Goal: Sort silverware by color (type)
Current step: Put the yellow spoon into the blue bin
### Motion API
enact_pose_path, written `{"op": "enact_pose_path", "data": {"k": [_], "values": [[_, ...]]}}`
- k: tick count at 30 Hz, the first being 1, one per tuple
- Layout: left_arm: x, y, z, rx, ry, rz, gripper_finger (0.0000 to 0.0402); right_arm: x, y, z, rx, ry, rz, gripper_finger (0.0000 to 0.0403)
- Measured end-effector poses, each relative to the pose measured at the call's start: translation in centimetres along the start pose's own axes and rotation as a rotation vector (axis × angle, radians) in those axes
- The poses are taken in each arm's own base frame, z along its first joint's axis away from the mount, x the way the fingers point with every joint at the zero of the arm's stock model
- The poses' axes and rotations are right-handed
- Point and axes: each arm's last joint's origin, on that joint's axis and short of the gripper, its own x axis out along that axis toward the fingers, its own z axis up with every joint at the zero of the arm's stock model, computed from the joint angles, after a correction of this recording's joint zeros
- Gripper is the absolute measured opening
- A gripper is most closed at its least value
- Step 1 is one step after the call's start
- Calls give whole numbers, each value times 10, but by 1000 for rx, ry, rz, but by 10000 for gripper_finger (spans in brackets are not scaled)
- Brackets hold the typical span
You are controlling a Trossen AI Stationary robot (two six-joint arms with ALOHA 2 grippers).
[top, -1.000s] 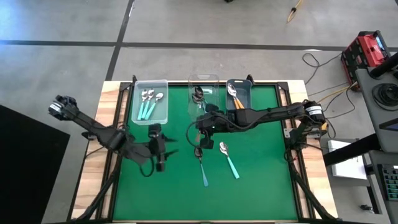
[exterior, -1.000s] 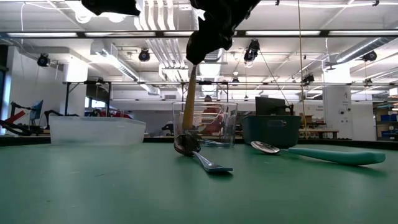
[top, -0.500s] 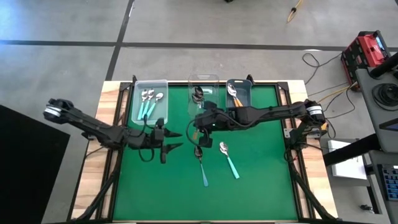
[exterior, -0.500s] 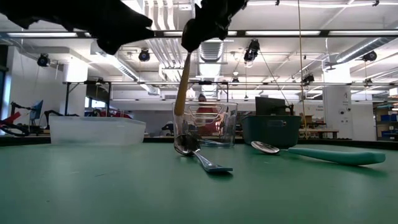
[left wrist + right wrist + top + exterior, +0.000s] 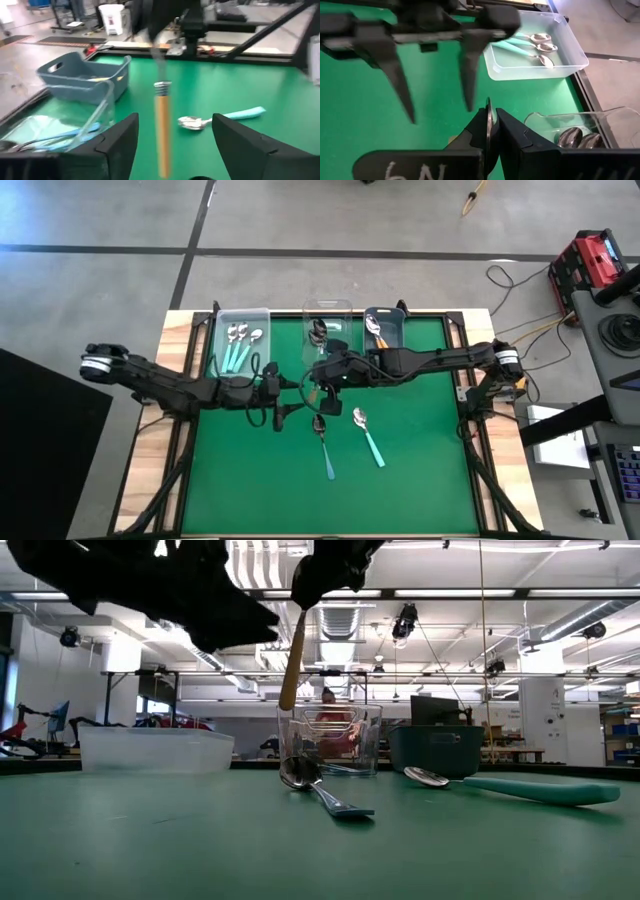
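Counted three bins along the far edge of the green-topped table [image 5: 420, 480]: a clear rectangular plastic bin [image 5: 262, 365] toward the far-left corner, a clear narrow bin [image 5: 340, 308] at the middle, and a grey-blue plastic bin [image 5: 395, 315] just to its right. Counted three mint-teal-handled spoons [image 5: 238, 350] in the left bin. Made out two dark metal spoon bowls [image 5: 577, 137] in the middle bin, possibly more, the view being poor there. Saw at least one orange-handled spoon [image 5: 376, 335] in the grey-blue one.

Counted two spoons lying loose near the table's middle: a blue-teal-handled spoon [image 5: 326, 450] and, just right of it, a mint-teal-handled spoon [image 5: 369, 438], apart from each other.

Found one more in the air, an orange-handled spoon with a silver neck [image 5: 162, 132], hanging handle-down above the mat, in front of the middle bin and clear of the loose pair. Right gripper [image 5: 318, 383] clamped tight on its metal end, reaching in from the right edge. Left gripper [image 5: 290, 400] spread wide and empty, reaching in from the left edge, one dark finger [image 5: 117, 145] on either side of the orange handle without touching it.

Plenty of bare green toward the near edge and both near corners, with more along the left and right edges.
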Motion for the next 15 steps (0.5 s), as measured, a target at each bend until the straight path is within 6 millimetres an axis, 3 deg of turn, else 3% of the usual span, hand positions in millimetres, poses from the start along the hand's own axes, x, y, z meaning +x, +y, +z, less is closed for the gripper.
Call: {"op": "enact_pose_path", "data": {"k": [3, 7, 15], "values": [[9, 6, -2, 3, -3, 19, 243, 0, 1, 0, -2, 0, 3, 13], [20, 5, -2, 5, -41, -98, 242, 0, 2, 0, -3, -2, 3, 13], [44, 1, -8, 20, 2, -107, 207, 0, 2, 0, 0, 0, 3, 13]]}}
